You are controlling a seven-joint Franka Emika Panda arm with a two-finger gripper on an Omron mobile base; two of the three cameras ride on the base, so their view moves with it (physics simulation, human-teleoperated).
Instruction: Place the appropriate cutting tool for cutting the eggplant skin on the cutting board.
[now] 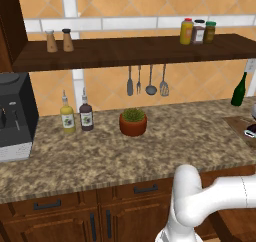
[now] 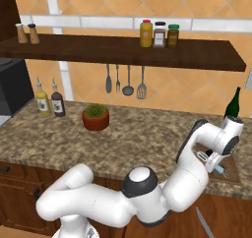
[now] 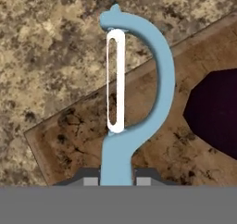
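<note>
My gripper [image 3: 118, 177] is shut on the handle of the cutting tool [image 3: 165, 75], a pale blue peeler with a white blade that points away from the hand. The peeler hangs over a corner of the brown wooden cutting board [image 3: 69, 140]. To its right, the dark purple eggplant [image 3: 217, 112] lies on the board. In the right base view the gripper [image 2: 215, 166] is low over the cutting board [image 2: 235, 176] at the counter's right end, with the peeler [image 2: 220, 170] held about level over the board. In the left base view the cutting board [image 1: 239, 124] shows at the right edge.
A green wine bottle [image 1: 239, 90] stands behind the board. Further left are a potted plant [image 1: 133, 122], two sauce bottles [image 1: 68, 117] and a black coffee machine [image 1: 15, 116]. Dark utensils [image 1: 147, 81] hang under a shelf [image 1: 135, 51] that holds jars and shakers.
</note>
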